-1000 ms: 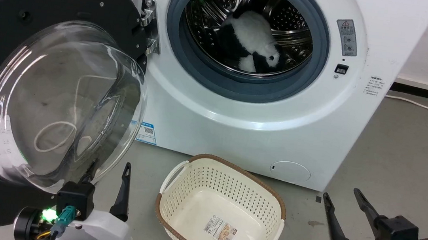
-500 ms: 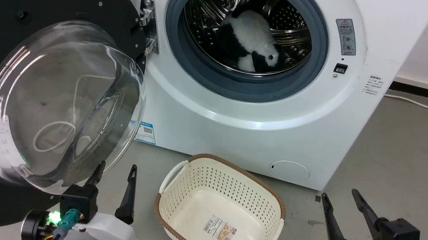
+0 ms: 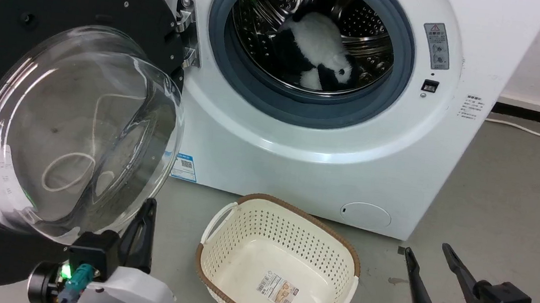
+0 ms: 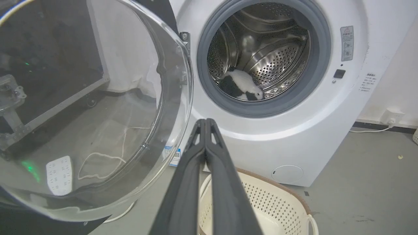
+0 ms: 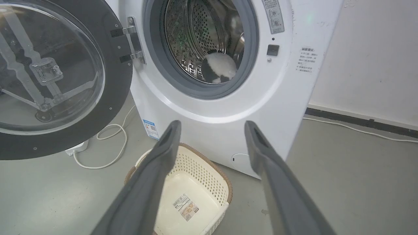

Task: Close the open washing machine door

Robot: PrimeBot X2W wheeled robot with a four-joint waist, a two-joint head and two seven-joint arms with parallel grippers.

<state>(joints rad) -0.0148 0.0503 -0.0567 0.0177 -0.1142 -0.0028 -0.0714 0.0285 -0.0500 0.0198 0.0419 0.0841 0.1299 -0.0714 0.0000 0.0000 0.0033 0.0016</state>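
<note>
Your left pincer [image 3: 147,209] is pinched together, empty, near the glass bowl of the washing machine door [image 3: 77,121], likely for pushing. Your right pincer [image 3: 426,251] sits wide. The door hangs open, left of the washing machine [image 3: 328,172].

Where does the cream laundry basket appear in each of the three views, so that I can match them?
Head view: the basket is at lower centre, on the floor before the washing machine.
Left wrist view: bottom edge, right of centre, partly behind the shut left claw.
Right wrist view: lower centre, partly behind the open right claw.
Shared landmark: the soft toy in the drum, above the basket.
</note>
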